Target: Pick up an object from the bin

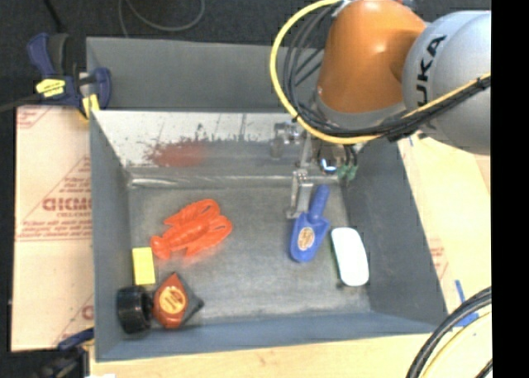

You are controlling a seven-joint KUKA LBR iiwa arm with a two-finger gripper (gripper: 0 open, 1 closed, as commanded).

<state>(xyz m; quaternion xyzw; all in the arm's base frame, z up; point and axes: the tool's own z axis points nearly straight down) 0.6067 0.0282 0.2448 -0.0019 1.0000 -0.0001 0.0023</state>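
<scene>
My gripper (297, 197) hangs low in the right half of the bin (207, 70), close to the back wall. It is a thin pale metal piece reaching down towards the floor. I cannot tell whether it is spread or pressed together, and I see nothing pinched in it.

Above it sits my orange cover (364, 54), a smooth, glossy dome. Yellow and black cables (285, 33) loop around the cover.

The thing nearest my gripper is the blue tool (309, 234). It is glossy plastic, with a narrow handle that widens to a rounded head bearing an orange oval mark. It lies flat on the floor, right of centre, with the handle pointing to the back wall and the head to the front. My gripper's tip is just beside the handle, on its left. I cannot tell whether they touch.

Just right of the tool's head lies a white oval (350, 256), smooth and rounded like a pebble.

The lobster (192, 232) is well apart to the left, orange, knobbly and rubbery-looking. In the front left corner lie three more things:
- a small yellow block (143, 266) with square edges
- an orange tape measure (171, 300) just in front of the block
- a black cap (131, 308), round, touching the tape measure's left side

The bin is dull grey metal with sloped walls and a speckled floor.
</scene>
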